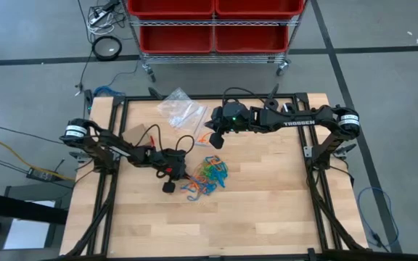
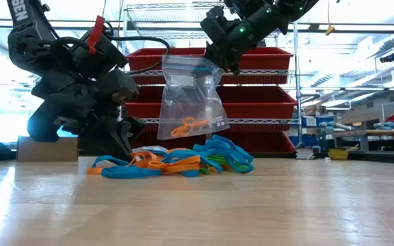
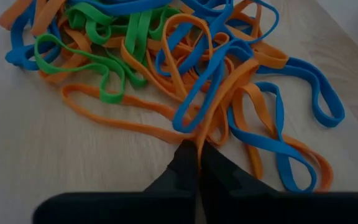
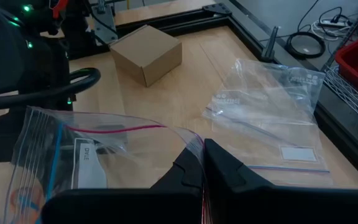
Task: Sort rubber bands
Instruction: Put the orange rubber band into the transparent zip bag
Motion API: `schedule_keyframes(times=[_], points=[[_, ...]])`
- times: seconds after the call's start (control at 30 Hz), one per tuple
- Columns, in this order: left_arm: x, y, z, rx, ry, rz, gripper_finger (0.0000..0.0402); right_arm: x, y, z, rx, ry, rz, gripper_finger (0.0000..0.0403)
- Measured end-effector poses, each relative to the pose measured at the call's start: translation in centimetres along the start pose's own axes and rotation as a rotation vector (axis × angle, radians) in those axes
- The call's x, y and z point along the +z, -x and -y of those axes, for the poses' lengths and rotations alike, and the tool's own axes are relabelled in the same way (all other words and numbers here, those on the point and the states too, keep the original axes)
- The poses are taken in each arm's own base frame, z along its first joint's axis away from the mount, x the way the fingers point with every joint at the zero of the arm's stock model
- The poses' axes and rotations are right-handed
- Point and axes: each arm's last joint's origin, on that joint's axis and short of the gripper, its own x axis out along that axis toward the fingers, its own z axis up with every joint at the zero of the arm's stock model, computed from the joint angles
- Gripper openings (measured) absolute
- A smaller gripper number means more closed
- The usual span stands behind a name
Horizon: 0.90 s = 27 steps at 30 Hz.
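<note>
The rubber bands [image 1: 209, 174] lie in a tangled pile of orange, blue and green loops on the wooden table [image 1: 267, 210], also in the low view [image 2: 183, 160] and spread before the left wrist camera [image 3: 166, 62]. My left gripper [image 3: 199, 148] is down at the pile's left edge [image 1: 183, 172], shut on an orange band. My right gripper [image 2: 223, 66] is above and beyond the pile [image 1: 212, 140], shut on a clear zip bag [image 2: 187, 96] that hangs in the air. An orange band [image 2: 190, 125] sits inside that bag. My left gripper pinches an orange rubber band [image 3: 202, 138] between its two fingertips at the near edge of the pile, slanting down from the table's left. The band still lies on the table among the others. My right gripper pinches the zip bag by its top edge near one corner [image 4: 188, 138] between the two fingers. The bag hangs below them, lifted clear of the table, its mouth partly open.
Spare clear bags [image 1: 180, 109] lie flat near the table's far edge, also in the right wrist view [image 4: 272, 106]. A small cardboard box [image 1: 138, 134] stands left of them. Red bins on a wire cart [image 1: 212, 25] stand beyond the table. Bare wood lies near and right.
</note>
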Motion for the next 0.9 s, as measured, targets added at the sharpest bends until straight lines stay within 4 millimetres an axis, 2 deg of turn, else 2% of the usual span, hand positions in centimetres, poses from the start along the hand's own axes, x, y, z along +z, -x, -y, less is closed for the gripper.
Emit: schedule_keyframes(times=[0.2, 0.43, 0.73, 0.83, 0.9], points=[[0.2, 1.1, 0.2, -0.014, 0.005, -0.028, 0.0008, 0.0, 0.0, 0.0, 0.003, 0.000, -0.002, 0.0000], [2.2, 5.1, 0.7, 0.012, -0.023, -0.010, 0.0006, 0.0, 0.0, 0.0, 0.003, 0.000, -0.001, 0.0000], [9.3, 10.4, 1.4, 0.073, -0.168, 0.097, 0.0005, 0.0, 0.0, 0.0, 0.003, -0.001, 0.000, 0.0000], [11.4, 11.5, 1.6, 0.088, -0.219, 0.100, 0.0005, 0.0, 0.0, 0.0, 0.003, -0.001, 0.000, 0.0000], [12.0, 11.8, 1.6, 0.114, -0.243, 0.075, 0.0004, 0.0, 0.0, 0.0, 0.003, -0.001, 0.000, 0.0000]])
